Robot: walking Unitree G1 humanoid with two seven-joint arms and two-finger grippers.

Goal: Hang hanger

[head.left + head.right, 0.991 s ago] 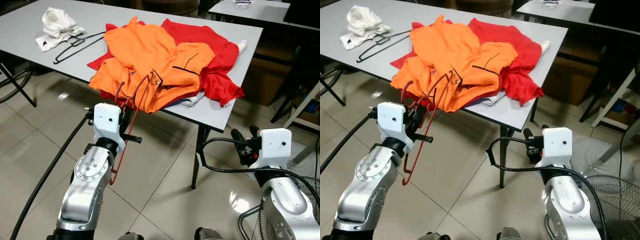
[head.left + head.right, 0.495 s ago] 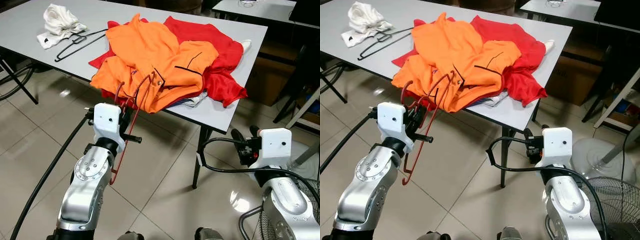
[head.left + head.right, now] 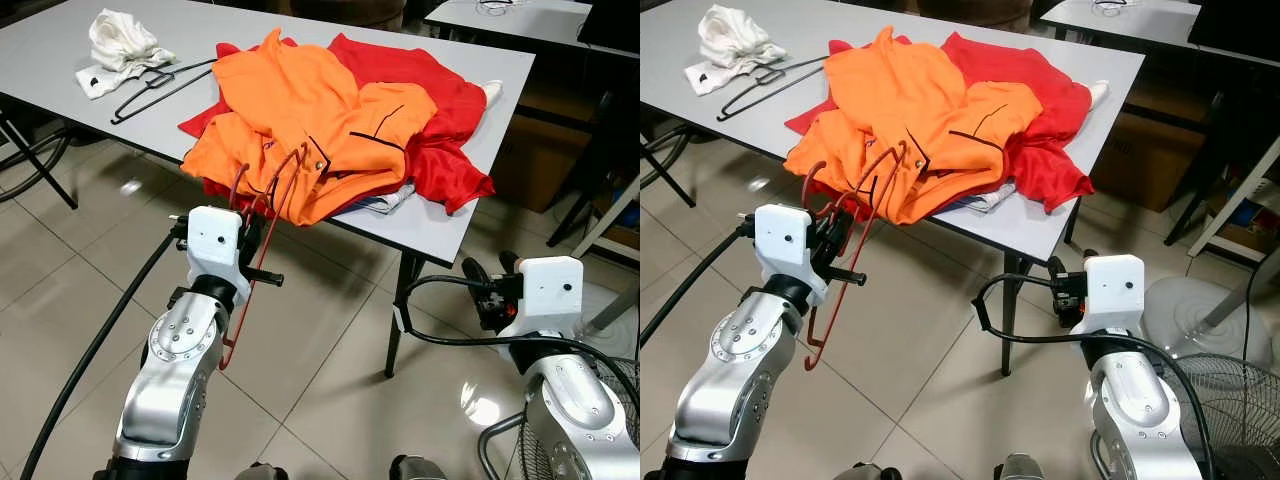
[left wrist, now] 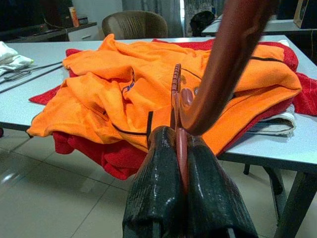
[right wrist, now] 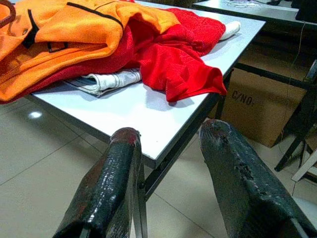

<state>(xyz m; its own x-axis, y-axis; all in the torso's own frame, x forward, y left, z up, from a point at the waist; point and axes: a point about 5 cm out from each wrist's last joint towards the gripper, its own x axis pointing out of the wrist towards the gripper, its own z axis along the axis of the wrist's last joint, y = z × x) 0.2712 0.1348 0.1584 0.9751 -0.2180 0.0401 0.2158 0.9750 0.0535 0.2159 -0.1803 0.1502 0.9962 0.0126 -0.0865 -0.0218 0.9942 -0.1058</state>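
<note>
My left gripper [image 3: 252, 232] is shut on a dark red hanger [image 3: 250, 285], held upright in front of the table edge; its hook [image 3: 285, 170] rises against the orange garment [image 3: 300, 125]. In the left wrist view the fingers [image 4: 158, 198] pinch the hanger [image 4: 225, 59] between them. My right gripper [image 3: 490, 268] stands open with nothing in it, low to the right of the grey table [image 3: 440, 225]. The right wrist view has its two fingers [image 5: 111, 183] apart, facing the table corner. A black wire hanger [image 3: 150, 90] lies on the table at the far left.
Red clothes [image 3: 440, 130] lie under the orange pile. A white cloth [image 3: 120, 45] sits at the far left of the table. A cardboard box [image 5: 252, 106] stands beyond the table's right end, a fan [image 3: 1230, 400] at my lower right, and a second table [image 3: 520, 15] behind.
The camera has shifted slightly. Both arms and the red hanger hold their places.
</note>
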